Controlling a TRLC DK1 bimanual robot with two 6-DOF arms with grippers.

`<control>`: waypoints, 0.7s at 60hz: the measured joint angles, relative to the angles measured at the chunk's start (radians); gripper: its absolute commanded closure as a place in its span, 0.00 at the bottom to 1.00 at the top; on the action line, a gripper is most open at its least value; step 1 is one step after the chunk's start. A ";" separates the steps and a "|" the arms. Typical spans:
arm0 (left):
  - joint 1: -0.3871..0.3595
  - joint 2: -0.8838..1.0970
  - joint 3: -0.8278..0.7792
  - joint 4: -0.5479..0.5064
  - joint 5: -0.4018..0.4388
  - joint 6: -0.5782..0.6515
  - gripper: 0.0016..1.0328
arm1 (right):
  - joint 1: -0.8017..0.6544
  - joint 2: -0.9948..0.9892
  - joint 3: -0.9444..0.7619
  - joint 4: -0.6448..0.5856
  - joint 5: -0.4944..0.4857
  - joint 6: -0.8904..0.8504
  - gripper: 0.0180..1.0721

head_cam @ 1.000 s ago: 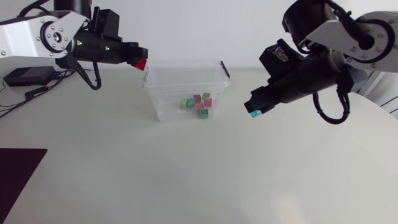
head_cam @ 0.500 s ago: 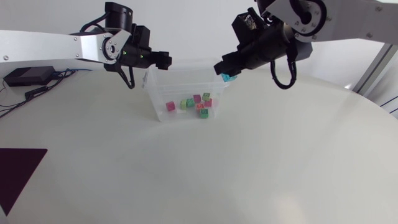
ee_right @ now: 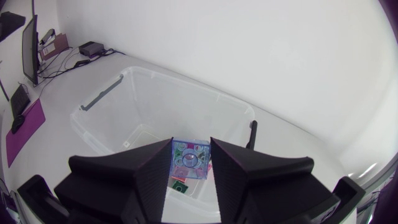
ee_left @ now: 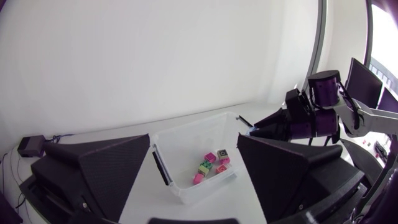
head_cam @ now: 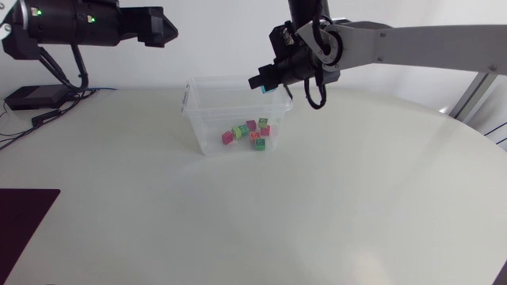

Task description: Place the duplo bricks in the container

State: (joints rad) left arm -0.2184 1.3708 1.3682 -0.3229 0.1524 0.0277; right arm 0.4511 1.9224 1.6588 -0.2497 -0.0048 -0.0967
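White matte tabletop (head_cam: 356,198), smooth with a curved edge, plain white wall behind, so pretty clean setup.

Right gripper (head_cam: 258,82): the two broad black wedge fingers are pinched narrow onto a light blue duplo brick (ee_right: 189,160), one finger on each side. The brick is squarish and glossy with a round stud facing the wrist cam. It hangs over the container (head_cam: 207,107), above the right-hand part of the opening near the rim, not down inside. Behind the gripper sits a chunky black joint with a looped cable, then a long silver-grey link running off to the right side.

Left gripper (head_cam: 163,28): fingers spread wide with nothing between them, held high and well off to the left of the container. From its wrist cam you look down between the two wedges straight at the box.

The container is a clear, thin-walled plastic tub, rectangular with rounded corners and a dark clip handle (ee_right: 99,98) on each short end. It sits on the table between the two arms. On its floor there's a loose pile of small bricks (head_cam: 252,133) in pink, green, magenta and orange, bunched toward one end.

A flat dark maroon mat (head_cam: 24,218) lies at the near left corner of the table.
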 measured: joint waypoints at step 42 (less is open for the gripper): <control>0.169 -0.745 -0.684 -0.059 -0.075 0.065 0.04 | -0.002 -0.425 -0.438 0.184 0.119 -0.028 0.04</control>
State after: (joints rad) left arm -0.0498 0.6258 0.6842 -0.3820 0.0772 0.0925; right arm 0.4496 1.4979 1.2205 -0.0658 0.1143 -0.1249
